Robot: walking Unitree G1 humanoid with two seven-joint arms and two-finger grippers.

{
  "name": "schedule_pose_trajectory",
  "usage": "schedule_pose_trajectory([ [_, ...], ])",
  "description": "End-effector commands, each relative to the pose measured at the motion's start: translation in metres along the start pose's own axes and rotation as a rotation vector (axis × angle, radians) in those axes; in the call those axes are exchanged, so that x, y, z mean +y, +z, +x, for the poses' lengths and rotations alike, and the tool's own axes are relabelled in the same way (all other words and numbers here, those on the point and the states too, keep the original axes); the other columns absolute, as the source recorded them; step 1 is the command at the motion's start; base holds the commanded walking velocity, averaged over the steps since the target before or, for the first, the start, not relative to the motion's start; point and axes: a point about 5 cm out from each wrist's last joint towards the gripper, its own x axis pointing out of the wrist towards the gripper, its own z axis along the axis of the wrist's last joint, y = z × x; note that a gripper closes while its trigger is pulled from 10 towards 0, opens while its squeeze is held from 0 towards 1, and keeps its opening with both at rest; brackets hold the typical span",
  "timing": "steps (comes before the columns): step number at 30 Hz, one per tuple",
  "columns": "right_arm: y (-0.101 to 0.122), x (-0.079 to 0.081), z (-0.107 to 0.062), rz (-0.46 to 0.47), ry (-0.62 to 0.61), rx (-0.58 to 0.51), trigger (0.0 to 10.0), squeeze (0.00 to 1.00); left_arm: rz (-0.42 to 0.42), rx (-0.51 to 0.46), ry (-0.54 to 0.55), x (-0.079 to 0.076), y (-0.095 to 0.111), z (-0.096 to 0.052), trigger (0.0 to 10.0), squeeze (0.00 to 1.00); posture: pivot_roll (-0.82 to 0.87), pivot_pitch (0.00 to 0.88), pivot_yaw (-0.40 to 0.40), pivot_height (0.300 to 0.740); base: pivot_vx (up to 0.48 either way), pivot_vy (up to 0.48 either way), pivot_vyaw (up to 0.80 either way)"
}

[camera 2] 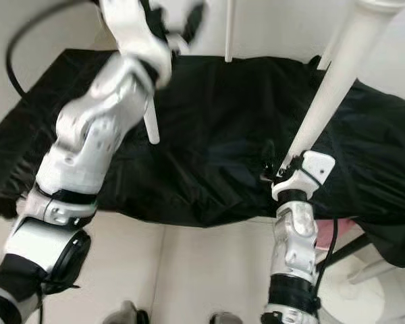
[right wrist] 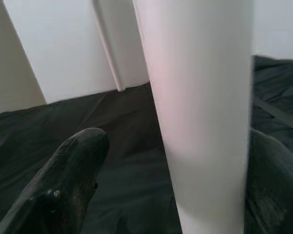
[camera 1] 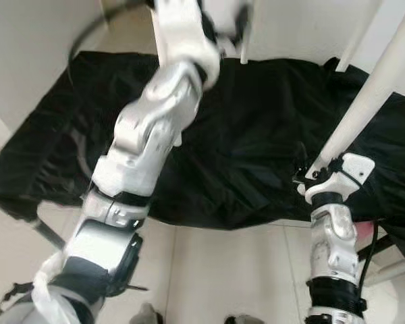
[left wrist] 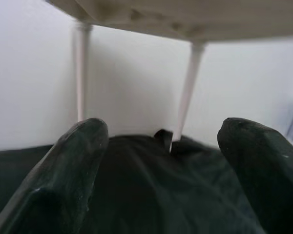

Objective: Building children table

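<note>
A white children's table stands on a black cloth [camera 1: 256, 135]. Its near right leg [camera 1: 364, 101] slants up out of view, and another leg [camera 2: 152, 125] shows beside my raised left arm. My right gripper [camera 1: 304, 172] is low on the near right leg. In the right wrist view that leg [right wrist: 200, 122] stands between the fingers [right wrist: 78, 175], with a gap on one side, so the gripper is open. My left gripper [camera 2: 185, 20], blurred, is up by the table's top edge. From the left wrist I look under the tabletop [left wrist: 185, 14] at two far legs [left wrist: 188, 92], fingers [left wrist: 73, 165] wide open.
The cloth covers a work table on a pale tiled floor [camera 1: 223, 270] against white walls. A black cable [camera 1: 88, 34] loops at the back left. A white round base [camera 2: 354, 290] and something pink [camera 1: 371, 233] sit at the right, next to my right arm.
</note>
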Motion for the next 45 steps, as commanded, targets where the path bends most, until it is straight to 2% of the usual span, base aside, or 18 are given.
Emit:
schedule_pose_trajectory([
  [1, 0.002, -0.004, -0.006, -0.032, -0.029, -0.029, 10.0, 0.00, 0.078, 0.035, -0.088, -0.008, -0.010, -0.009, 10.0, 0.00, -0.02, 0.056, 0.007, 0.740, 0.000, 0.000, 0.00],
  [4, 0.003, -0.007, -0.009, -0.037, -0.045, -0.032, 10.0, 0.00, 0.094, 0.060, -0.089, -0.006, -0.019, -0.016, 10.0, 0.00, -0.02, 0.056, 0.007, 0.740, 0.000, 0.000, 0.00],
  [6, 0.003, -0.013, -0.016, -0.065, -0.075, -0.043, 10.0, 0.00, 0.093, 0.094, -0.082, -0.001, -0.034, -0.032, 10.0, 0.00, -0.02, 0.049, 0.011, 0.740, 0.000, 0.000, 0.00],
  [7, 0.003, -0.013, -0.016, -0.065, -0.075, -0.043, 10.0, 0.00, 0.093, 0.094, -0.082, -0.001, -0.034, -0.032, 10.0, 0.00, -0.02, 0.049, 0.011, 0.740, 0.000, 0.000, 0.00],
  [10, 0.004, -0.020, -0.028, -0.099, -0.130, -0.055, 10.0, 0.00, 0.109, 0.146, -0.089, 0.003, -0.055, -0.058, 10.0, 0.00, -0.02, 0.037, 0.012, 0.740, 0.000, 0.000, 0.00],
  [11, 0.004, -0.020, -0.028, -0.099, -0.130, -0.055, 10.0, 0.00, 0.109, 0.146, -0.089, 0.003, -0.055, -0.058, 10.0, 0.00, -0.02, 0.037, 0.012, 0.740, 0.000, 0.000, 0.00],
  [12, 0.003, -0.021, -0.032, -0.107, -0.134, -0.052, 10.0, 0.00, 0.111, 0.155, -0.093, 0.004, -0.060, -0.066, 10.0, 0.00, -0.03, 0.030, 0.011, 0.740, 0.000, 0.000, 0.00],
  [17, 0.001, -0.021, -0.038, -0.107, -0.131, -0.045, 10.0, 0.00, 0.112, 0.162, -0.094, 0.007, -0.066, -0.076, 10.0, 0.00, -0.03, 0.023, 0.010, 0.740, 0.000, 0.000, 0.00],
  [19, -0.001, -0.019, -0.041, -0.105, -0.122, -0.040, 10.0, 0.00, 0.107, 0.166, -0.087, 0.009, -0.069, -0.082, 10.0, 0.00, -0.03, 0.016, 0.010, 0.740, 0.000, 0.000, 0.00],
  [20, -0.003, -0.017, -0.046, -0.100, -0.108, -0.031, 10.0, 0.00, 0.106, 0.181, -0.084, 0.010, -0.075, -0.091, 10.0, 0.00, -0.03, 0.011, 0.011, 0.740, 0.000, 0.000, 0.00],
  [23, -0.004, -0.016, -0.050, -0.098, -0.098, -0.025, 10.0, 0.00, 0.108, 0.192, -0.082, 0.009, -0.078, -0.097, 10.0, 0.00, -0.03, 0.011, 0.011, 0.740, 0.000, 0.000, 0.00],
  [24, -0.005, -0.013, -0.053, -0.102, -0.075, -0.021, 10.0, 0.00, 0.121, 0.208, -0.095, 0.008, -0.082, -0.104, 10.0, 0.00, -0.03, 0.009, 0.010, 0.740, 0.000, 0.000, 0.00],
  [26, -0.005, -0.013, -0.053, -0.102, -0.075, -0.021, 10.0, 0.00, 0.121, 0.208, -0.095, 0.008, -0.082, -0.104, 10.0, 0.00, -0.03, 0.009, 0.010, 0.740, 0.000, 0.000, 0.00],
  [29, -0.016, 0.004, -0.067, -0.096, 0.124, 0.038, 10.0, 0.00, 0.132, 0.264, -0.132, 0.007, -0.101, -0.132, 10.0, 0.00, -0.03, 0.006, 0.008, 0.740, 0.000, 0.000, 0.00],
  [30, -0.016, 0.004, -0.067, -0.096, 0.124, 0.038, 10.0, 0.00, 0.132, 0.264, -0.132, 0.007, -0.101, -0.132, 10.0, 0.00, -0.03, 0.006, 0.008, 0.740, 0.000, 0.000, 0.00],
  [31, -0.021, 0.010, -0.072, -0.084, 0.211, 0.071, 10.0, 0.00, 0.131, 0.285, -0.138, 0.007, -0.108, -0.142, 10.0, 0.00, -0.03, 0.007, 0.005, 0.740, 0.000, 0.000, 0.00],
  [44, -0.025, 0.016, -0.074, -0.086, 0.360, 0.109, 10.0, 0.00, 0.118, 0.265, -0.137, 0.005, -0.112, -0.152, 10.0, 0.00, -0.01, 0.004, -0.013, 0.740, 0.000, 0.000, 0.00],
  [45, -0.028, 0.018, -0.077, -0.083, 0.422, 0.133, 10.0, 0.00, 0.111, 0.261, -0.152, 0.003, -0.112, -0.157, 10.0, 0.00, -0.01, 0.003, -0.014, 0.740, 0.000, 0.000, 0.00],
])
